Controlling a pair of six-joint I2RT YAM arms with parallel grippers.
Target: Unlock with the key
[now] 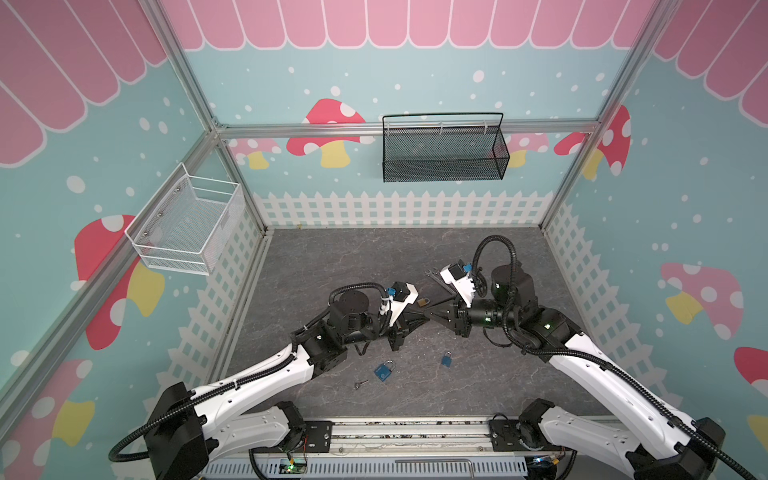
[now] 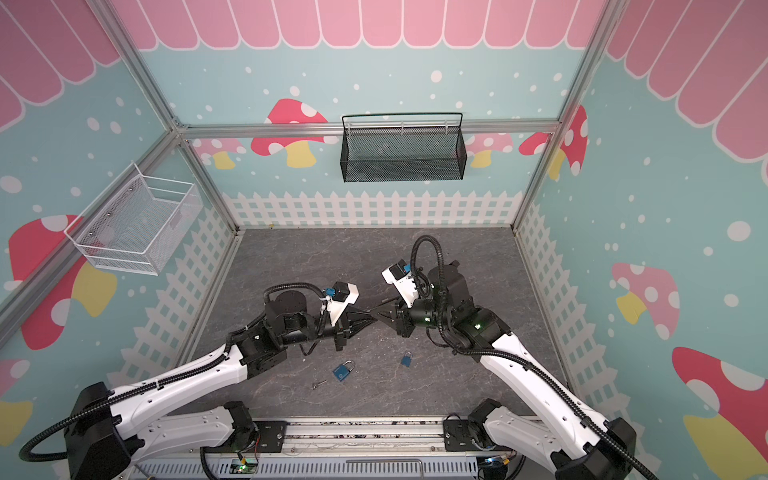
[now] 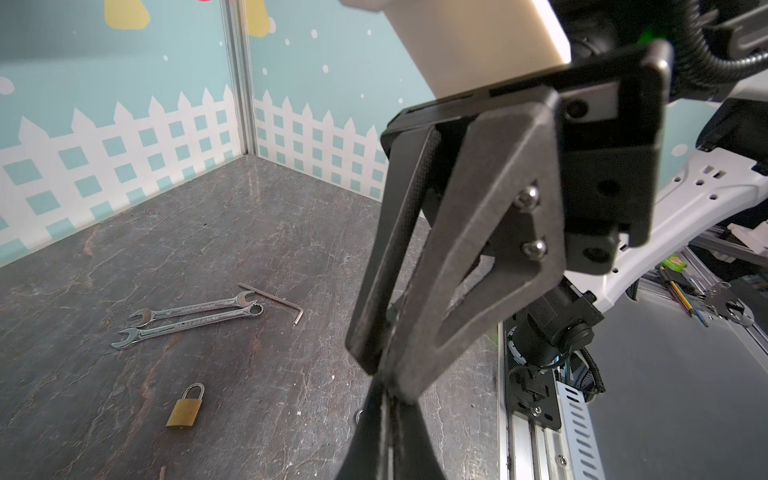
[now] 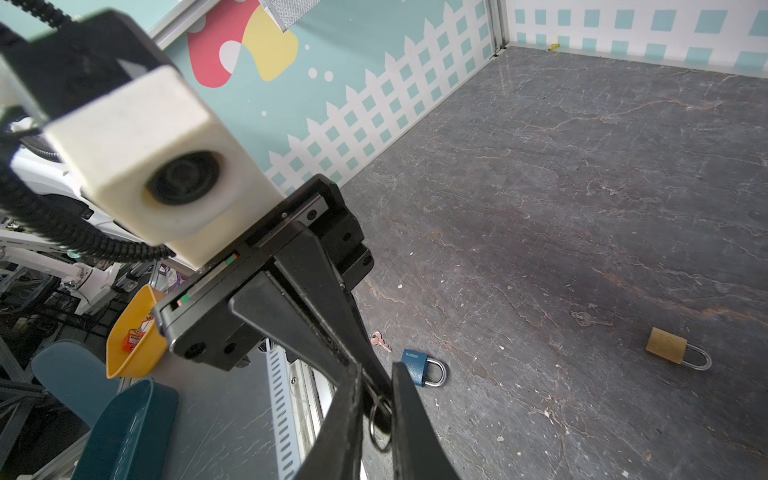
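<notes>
Stage: judged a mid-air hand-over of the key, since the two grippers meet tip to tip just below the centre of both top views. No padlock has been approached yet.
Left gripper (image 1: pixel 422 319): fingers pressed together, apparently on the key (image 4: pixel 380 415). Only its ring shows, hanging at the tip in the lower middle of the right wrist view.
Right gripper (image 1: pixel 436 316): fingers narrowly apart on either side of the left tip and the ring. Whether they already pinch the key cannot be told.
Padlocks: a blue padlock (image 1: pixel 384 370) and a smaller blue padlock (image 1: pixel 446 359) lie on the table (image 1: pixel 332 257), below the grippers in the frame. A brass padlock (image 1: pixel 423 301) lies just above them. All are shut and unheld, and which one the key fits cannot be told.
Loose items: a spare key (image 1: pixel 360 384) lies lower left of the blue padlock. Two wrenches (image 3: pixel 187 318) and a hex key (image 3: pixel 274 297) lie at the left of the left wrist view.
Risk 1: the key may drop if the left fingers let go while the right ones bite only the ring or the left tip.
Risk 2: a key taken over skewed would likely miss or jam in the keyway.
Risk 3: a loose padlock would probably slide under the key's push unless the free gripper pins it.
</notes>
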